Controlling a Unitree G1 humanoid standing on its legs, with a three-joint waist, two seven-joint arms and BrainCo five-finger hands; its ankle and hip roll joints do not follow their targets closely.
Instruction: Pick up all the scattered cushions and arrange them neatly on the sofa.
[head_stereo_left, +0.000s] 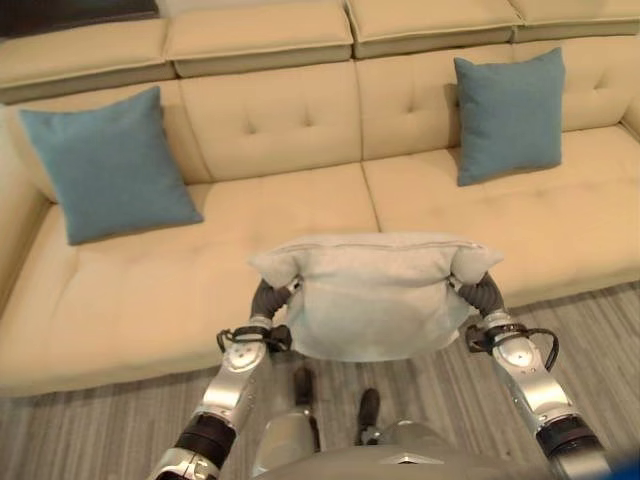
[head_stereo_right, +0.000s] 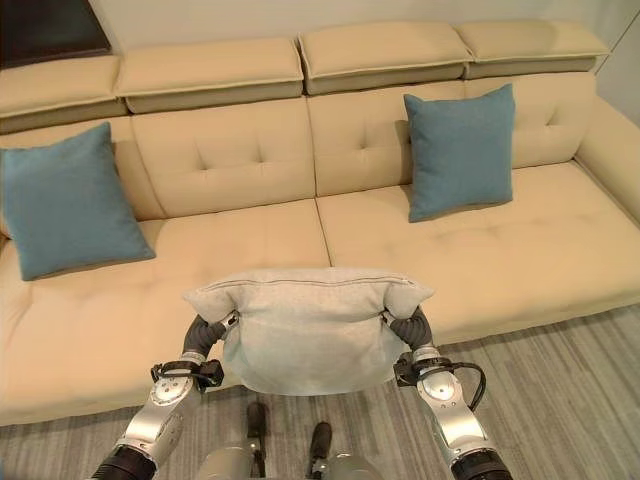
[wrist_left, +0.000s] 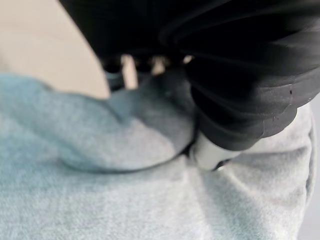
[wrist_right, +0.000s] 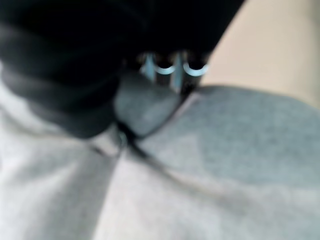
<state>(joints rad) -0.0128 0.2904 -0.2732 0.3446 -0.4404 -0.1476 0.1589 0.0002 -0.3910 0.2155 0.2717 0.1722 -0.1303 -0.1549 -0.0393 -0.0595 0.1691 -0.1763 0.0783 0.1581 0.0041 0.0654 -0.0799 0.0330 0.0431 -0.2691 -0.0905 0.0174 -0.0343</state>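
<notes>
grey cushion held up (fingers apparently hidden), sofa

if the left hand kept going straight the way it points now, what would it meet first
Probably the sofa seat. The left hand grips one end of the grey cushion, pointing forward over the seat's front edge; depth is unclear, so the backrest is possible instead.

Probably a home living room: beige sofa, blue cushions, striped carpet.
</notes>
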